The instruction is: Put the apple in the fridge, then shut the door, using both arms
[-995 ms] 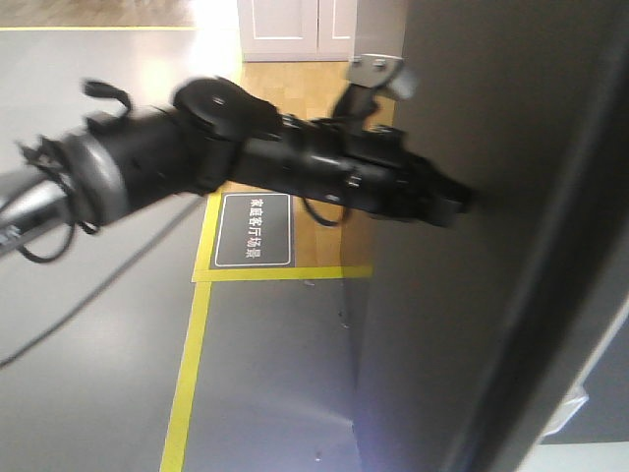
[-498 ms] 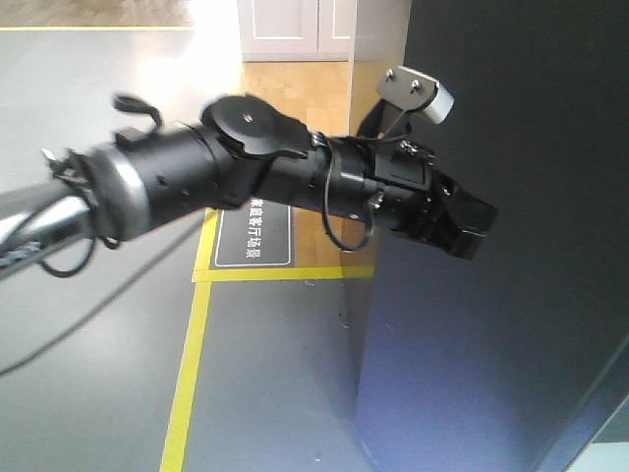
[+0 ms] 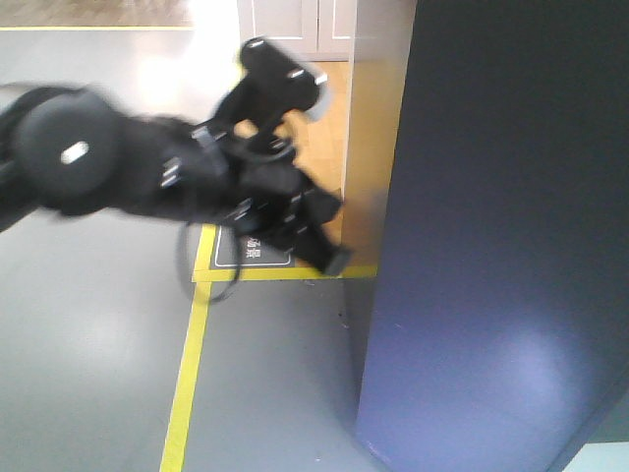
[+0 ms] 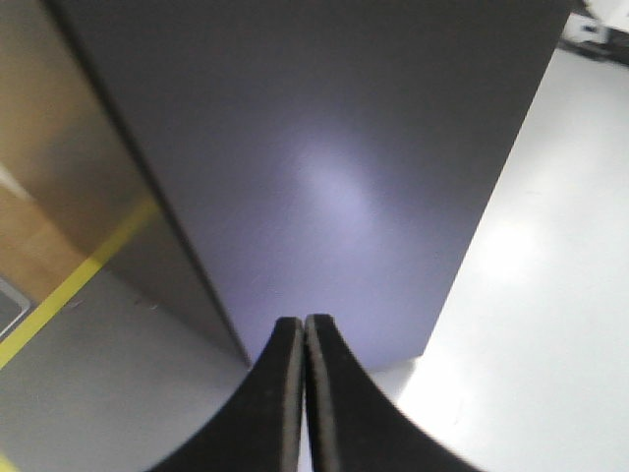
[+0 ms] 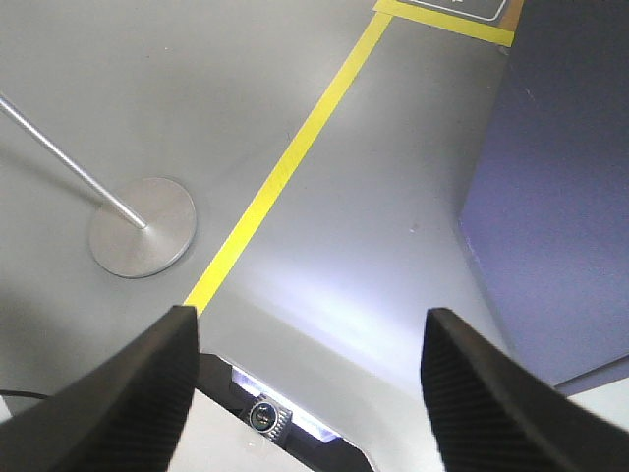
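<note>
- While the fridge [image 3: 491, 246] fills the right part of the front view, it shows only its dark grey outer faces; its inside is hidden, so what it holds cannot be told.
- The left arm [image 3: 147, 177] is blurred, next to the fridge's reflecting side face.
- The left gripper [image 4: 303, 320] has its fingers [image 4: 280, 393] pressed together, and they point at the fridge's dark face near its lower corner. Because of the blur I cannot tell if they touch the fridge.
- The right gripper [image 5: 307, 315] hangs over the floor [image 3: 88, 354] with its fingers [image 5: 138, 383] wide apart and empty; the fridge's corner is to its right.
- The floor is smooth grey. A yellow tape line [image 3: 187, 374] runs along it to a black floor sign [image 3: 251, 254] with white writing.
- Behind the sign there is wooden flooring [image 3: 319, 128], and further back white cabinet doors [image 3: 295, 25].
- A round metal base [image 5: 142, 228] with a thin pole [image 5: 59, 147] stands on the grey floor, near the yellow line.
</note>
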